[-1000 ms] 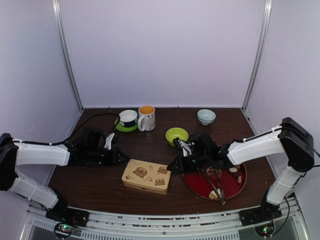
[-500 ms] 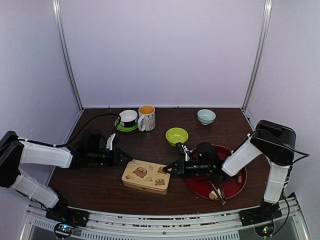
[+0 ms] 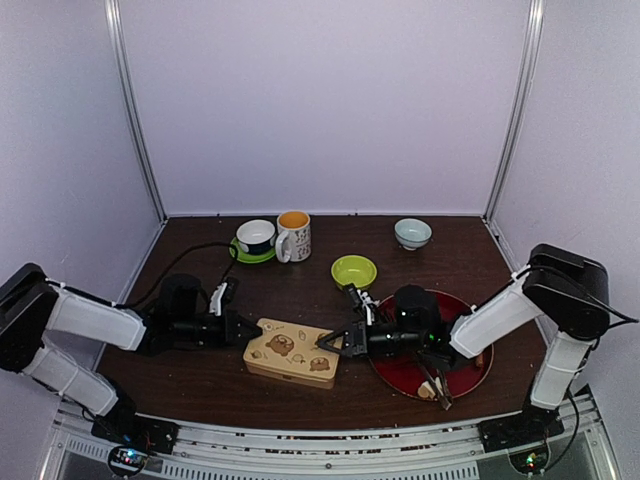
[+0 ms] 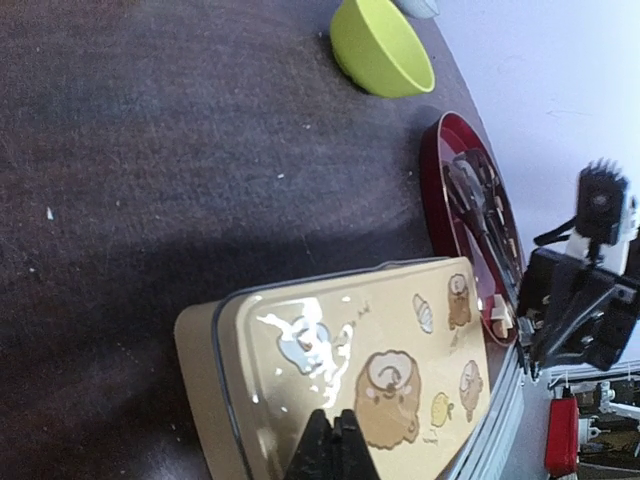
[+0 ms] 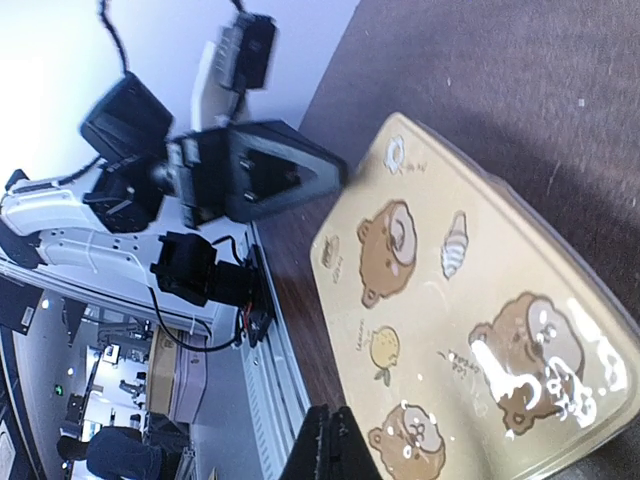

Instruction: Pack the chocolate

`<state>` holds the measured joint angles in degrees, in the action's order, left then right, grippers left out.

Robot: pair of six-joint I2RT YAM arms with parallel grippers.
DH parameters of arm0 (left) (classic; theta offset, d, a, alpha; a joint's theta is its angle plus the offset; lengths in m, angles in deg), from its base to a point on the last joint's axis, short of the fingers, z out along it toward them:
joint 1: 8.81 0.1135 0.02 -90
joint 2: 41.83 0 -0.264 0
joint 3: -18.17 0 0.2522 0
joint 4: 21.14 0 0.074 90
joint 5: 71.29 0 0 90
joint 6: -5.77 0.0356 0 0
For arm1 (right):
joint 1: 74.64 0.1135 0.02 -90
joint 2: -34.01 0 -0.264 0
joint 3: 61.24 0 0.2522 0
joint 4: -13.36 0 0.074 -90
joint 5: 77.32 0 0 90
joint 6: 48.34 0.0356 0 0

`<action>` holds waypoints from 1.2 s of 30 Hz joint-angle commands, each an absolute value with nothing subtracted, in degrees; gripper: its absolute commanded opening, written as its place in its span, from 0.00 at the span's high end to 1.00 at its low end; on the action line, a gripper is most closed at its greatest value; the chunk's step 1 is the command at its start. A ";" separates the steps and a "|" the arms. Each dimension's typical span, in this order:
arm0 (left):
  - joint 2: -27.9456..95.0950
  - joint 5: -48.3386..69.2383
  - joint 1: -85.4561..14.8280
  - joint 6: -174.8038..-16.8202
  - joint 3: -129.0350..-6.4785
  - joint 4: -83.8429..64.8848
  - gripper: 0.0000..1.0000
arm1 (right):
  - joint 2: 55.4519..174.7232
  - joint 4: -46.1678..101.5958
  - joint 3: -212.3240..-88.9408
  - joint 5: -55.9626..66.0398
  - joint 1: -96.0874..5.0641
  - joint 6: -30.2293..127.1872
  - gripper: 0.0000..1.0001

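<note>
Both my arms reach low and nearly flat across the table (image 3: 200, 375), coming in from opposite sides toward the cartoon-bear tin (image 3: 292, 352) lying between them. My left gripper (image 3: 240, 328) is pressed fully together with nothing in it, its tip at the tin's left end. My right gripper (image 3: 322, 342) is likewise clamped tight and empty, its tip at the tin's right end, with the forearm stretched over the red plate (image 3: 480, 378).

From the left wrist, my closed fingers (image 4: 335, 450) sit over the near edge of the tin's lid (image 4: 370, 350). From the right wrist, my other pair (image 5: 325, 450) does the same at the far end, facing the left gripper (image 5: 270, 170). I cannot tell whether either tip actually touches the lid. The lid is on, so the inside is hidden.

The chocolate (image 3: 428, 390) lies on the red plate to the right of the tin, beside the metal tongs (image 3: 432, 378); my right arm covers part of the plate, and the pieces are too small to count
</note>
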<state>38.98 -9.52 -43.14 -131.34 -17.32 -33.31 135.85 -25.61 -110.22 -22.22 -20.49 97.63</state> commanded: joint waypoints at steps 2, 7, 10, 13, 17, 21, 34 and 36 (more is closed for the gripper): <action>26.17 -6.14 -45.25 -129.25 -18.96 -20.35 1.00 | 143.02 -32.43 -107.12 -20.29 -20.02 103.64 1.00; 24.37 -7.56 -45.60 -131.94 -12.55 -26.86 1.00 | 144.77 -42.21 -106.60 -22.39 -21.01 109.91 1.00; 26.88 -8.01 -46.27 -133.76 -7.75 -32.80 1.00 | 140.38 -38.96 -106.65 -22.25 -19.51 107.63 1.00; 30.06 -8.25 -46.81 -134.47 -6.41 -36.46 1.00 | 135.82 -30.30 -107.68 -21.92 -18.25 102.54 1.00; 30.98 -8.24 -46.96 -134.12 -7.28 -35.63 1.00 | 131.62 -15.67 -109.57 -19.12 -19.28 96.06 1.00; 24.74 -6.26 -47.63 -132.94 -8.89 -28.07 1.00 | 130.82 -2.35 -115.52 -17.16 -22.04 90.21 1.00; 12.97 7.02 -61.70 -143.95 -12.40 -3.95 1.00 | 133.68 36.74 -137.12 2.89 -25.06 73.69 1.00; 14.06 7.21 -61.91 -144.05 -12.52 -2.83 1.00 | 134.74 38.88 -138.97 3.54 -24.96 72.71 1.00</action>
<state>13.48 2.44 -61.06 -140.26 -12.10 -9.53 132.37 29.34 -135.71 -1.41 -25.14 77.63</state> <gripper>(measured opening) 0.006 0.004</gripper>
